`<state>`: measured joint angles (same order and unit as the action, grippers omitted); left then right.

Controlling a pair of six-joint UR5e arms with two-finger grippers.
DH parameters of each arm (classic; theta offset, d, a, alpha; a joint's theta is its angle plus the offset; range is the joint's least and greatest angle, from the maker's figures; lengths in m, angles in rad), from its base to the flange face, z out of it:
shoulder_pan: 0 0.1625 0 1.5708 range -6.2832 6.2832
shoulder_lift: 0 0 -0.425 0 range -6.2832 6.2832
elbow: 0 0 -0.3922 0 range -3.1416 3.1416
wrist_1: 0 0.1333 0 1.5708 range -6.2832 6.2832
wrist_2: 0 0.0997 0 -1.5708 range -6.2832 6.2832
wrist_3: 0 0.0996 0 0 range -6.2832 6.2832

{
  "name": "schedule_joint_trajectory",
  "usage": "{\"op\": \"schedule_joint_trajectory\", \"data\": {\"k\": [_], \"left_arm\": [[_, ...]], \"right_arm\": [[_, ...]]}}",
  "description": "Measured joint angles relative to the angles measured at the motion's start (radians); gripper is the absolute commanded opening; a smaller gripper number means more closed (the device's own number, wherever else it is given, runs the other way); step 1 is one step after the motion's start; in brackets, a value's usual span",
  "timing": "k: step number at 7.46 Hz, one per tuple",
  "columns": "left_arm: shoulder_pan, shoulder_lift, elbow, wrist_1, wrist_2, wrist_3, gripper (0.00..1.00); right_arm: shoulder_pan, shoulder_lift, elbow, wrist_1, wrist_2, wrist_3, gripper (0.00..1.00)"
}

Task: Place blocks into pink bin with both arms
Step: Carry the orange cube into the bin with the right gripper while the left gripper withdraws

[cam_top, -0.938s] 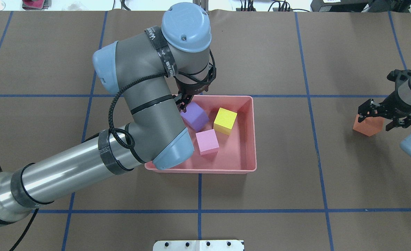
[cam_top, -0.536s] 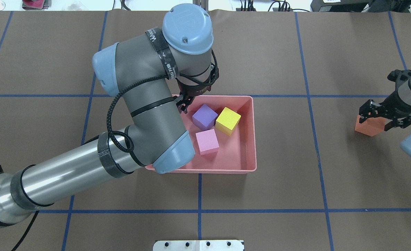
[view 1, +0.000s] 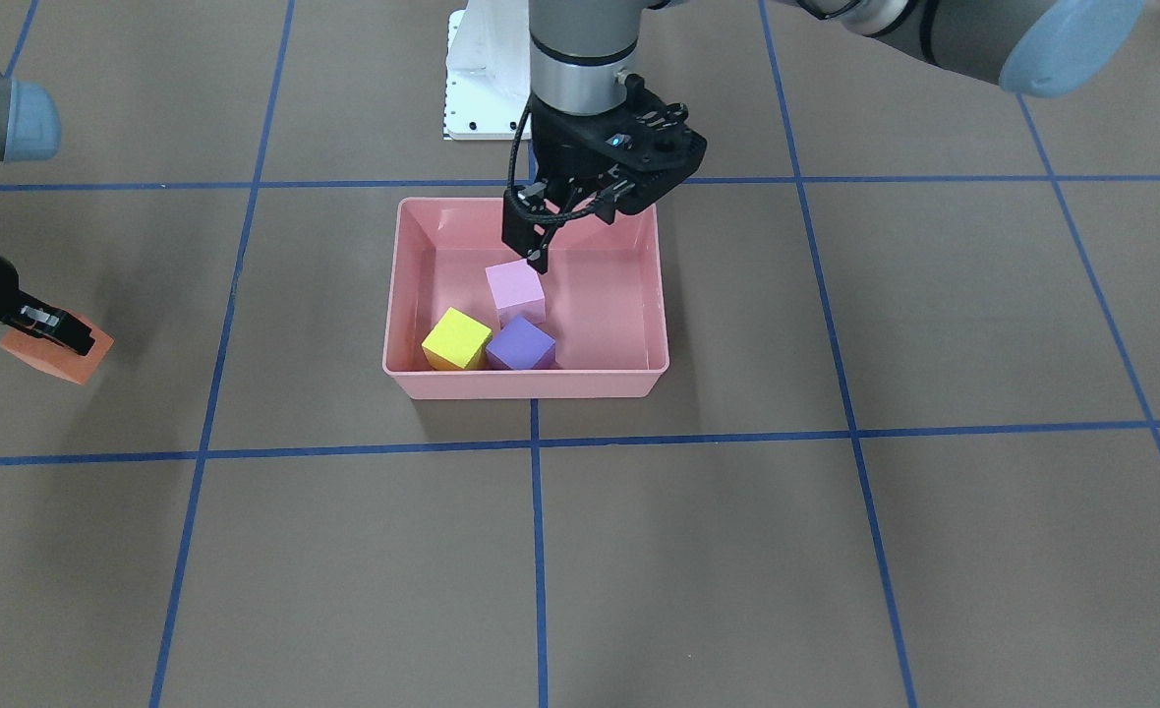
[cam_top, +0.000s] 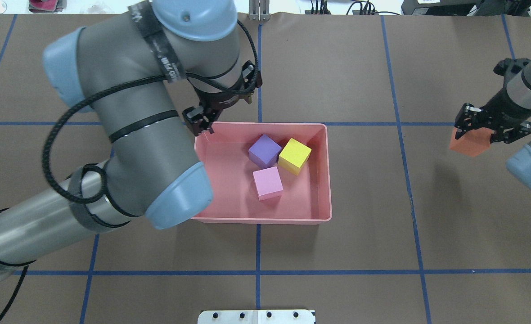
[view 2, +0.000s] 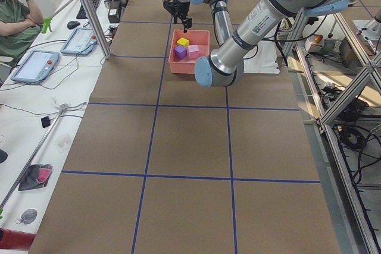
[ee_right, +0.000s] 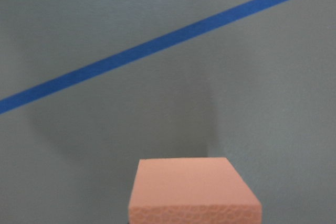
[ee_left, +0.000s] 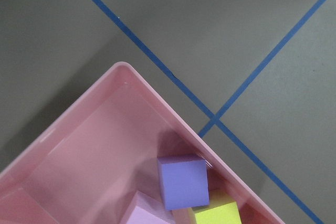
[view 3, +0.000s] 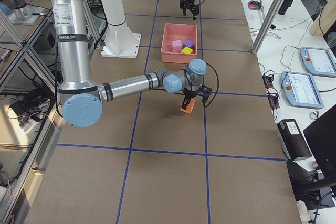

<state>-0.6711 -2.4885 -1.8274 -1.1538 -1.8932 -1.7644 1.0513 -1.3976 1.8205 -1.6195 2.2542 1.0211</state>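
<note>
The pink bin [cam_top: 261,220] stands mid-table and holds the purple block [cam_top: 264,150], the yellow block [cam_top: 294,155] and the light pink block [cam_top: 267,182]. They also show in the front view: purple [view 1: 520,344], yellow [view 1: 456,338], pink [view 1: 515,292]. My left gripper [cam_top: 200,122] hovers open and empty above the bin's far left corner [ee_left: 122,69]. My right gripper [cam_top: 483,128] is shut on the orange block [cam_top: 469,143], lifted off the table at the far right. The orange block fills the bottom of the right wrist view [ee_right: 194,192].
Brown paper with blue tape lines [cam_top: 258,272] covers the table. The white base plate [cam_top: 256,316] sits at the near edge. My left arm's elbow [cam_top: 175,202] overhangs the bin's near left corner. A seated operator [view 2: 15,13] and tablets are beside the table.
The purple block left my left gripper and came to rest beside the yellow one. My left gripper rose and moved left to the bin's corner. My right gripper lifted the orange block.
</note>
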Motion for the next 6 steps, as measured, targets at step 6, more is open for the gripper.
{"op": "schedule_joint_trajectory", "data": {"k": [6], "left_arm": [[-0.241, 0.493, -0.254, 0.020, -0.063, 0.786, 1.00]], "right_arm": [[-0.237, 0.397, 0.173, -0.287, -0.107, -0.002, 0.00]]}}
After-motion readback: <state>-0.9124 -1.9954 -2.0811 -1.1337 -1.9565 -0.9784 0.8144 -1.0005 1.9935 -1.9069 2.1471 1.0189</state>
